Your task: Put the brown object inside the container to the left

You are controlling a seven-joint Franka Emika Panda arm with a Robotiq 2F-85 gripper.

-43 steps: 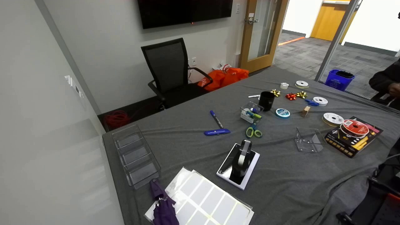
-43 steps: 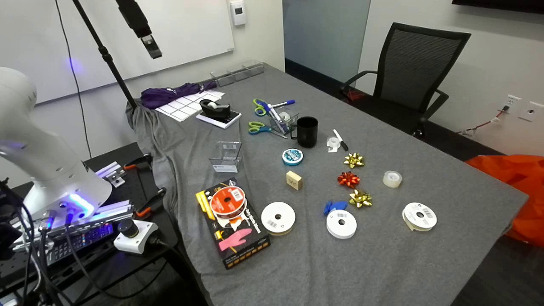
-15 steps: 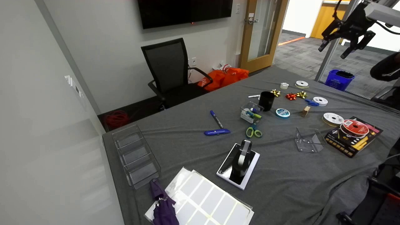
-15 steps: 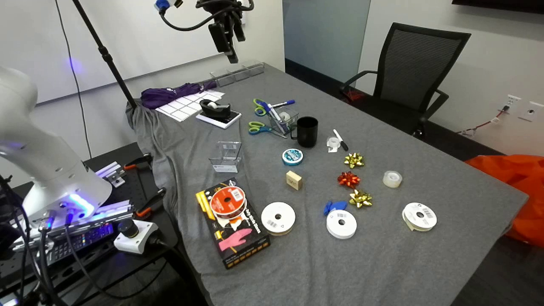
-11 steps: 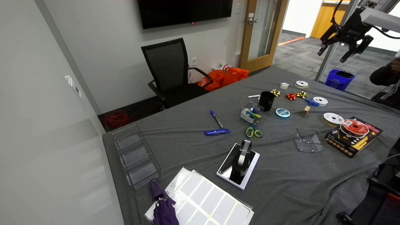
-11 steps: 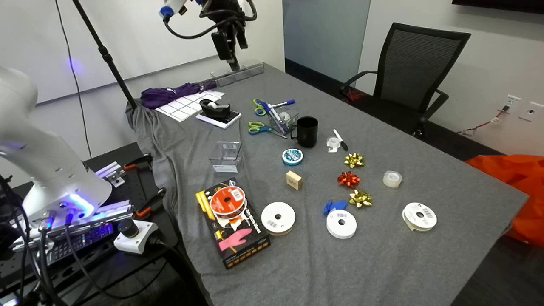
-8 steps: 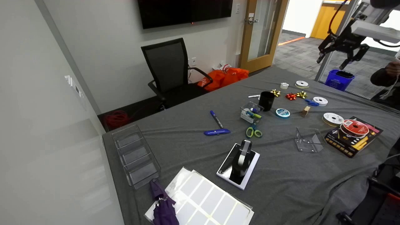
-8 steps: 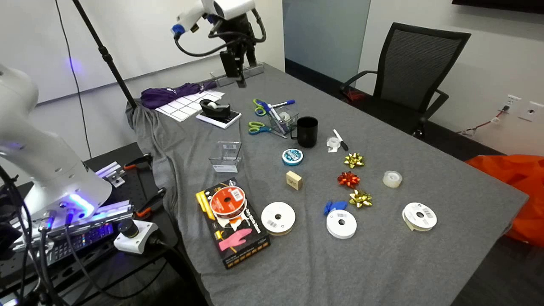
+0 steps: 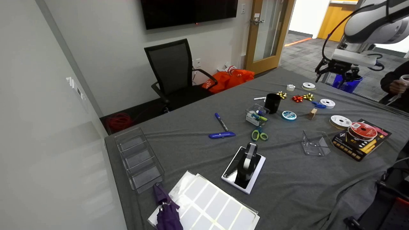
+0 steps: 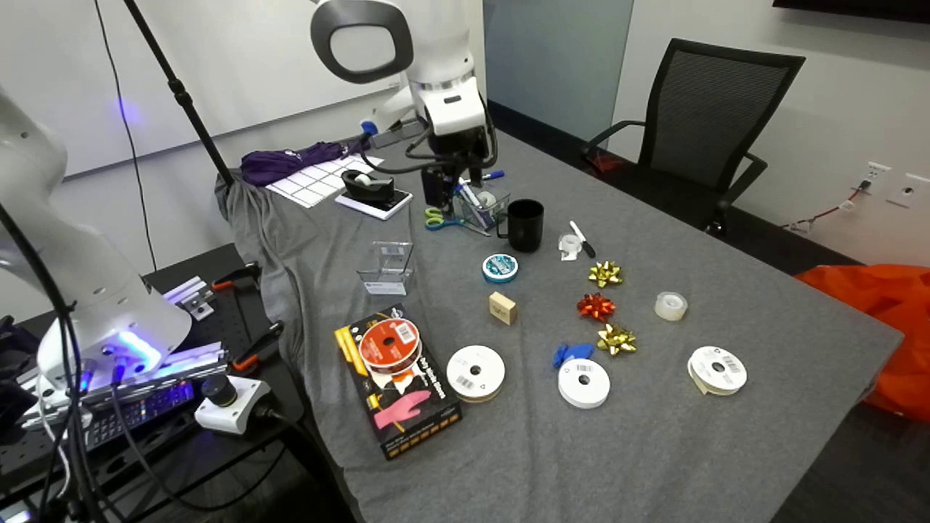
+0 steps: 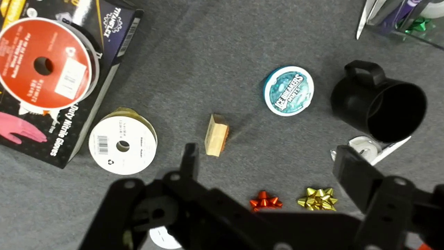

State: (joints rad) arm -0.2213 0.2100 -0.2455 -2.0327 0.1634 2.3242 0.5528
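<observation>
The brown object is a small light-brown wooden block (image 9: 312, 114) standing on the grey cloth; it also shows in the other views (image 10: 503, 308) (image 11: 215, 137). The container is a black mug (image 9: 272, 103) with a handle, upright on the table (image 10: 524, 225); the wrist view shows its dark opening (image 11: 357, 99). A round mint tin (image 11: 289, 91) lies between block and mug. My gripper (image 9: 329, 81) is open and empty, high above the table, pointing down (image 10: 456, 195). In the wrist view the block lies ahead of the left fingertip, apart from the open jaws (image 11: 267, 152).
A clear bin with pens (image 10: 485, 205) stands beside the mug. A white ribbon spool (image 10: 476, 372) and a box with a red spool (image 10: 399, 418) lie near the block. Red (image 10: 596, 307) and gold bows, scissors and a clear holder (image 10: 386, 270) lie around.
The arm has come into view and moved down over the table, its gripper staying open. In an exterior view the gripper has shifted right and down. The block and mug have not moved.
</observation>
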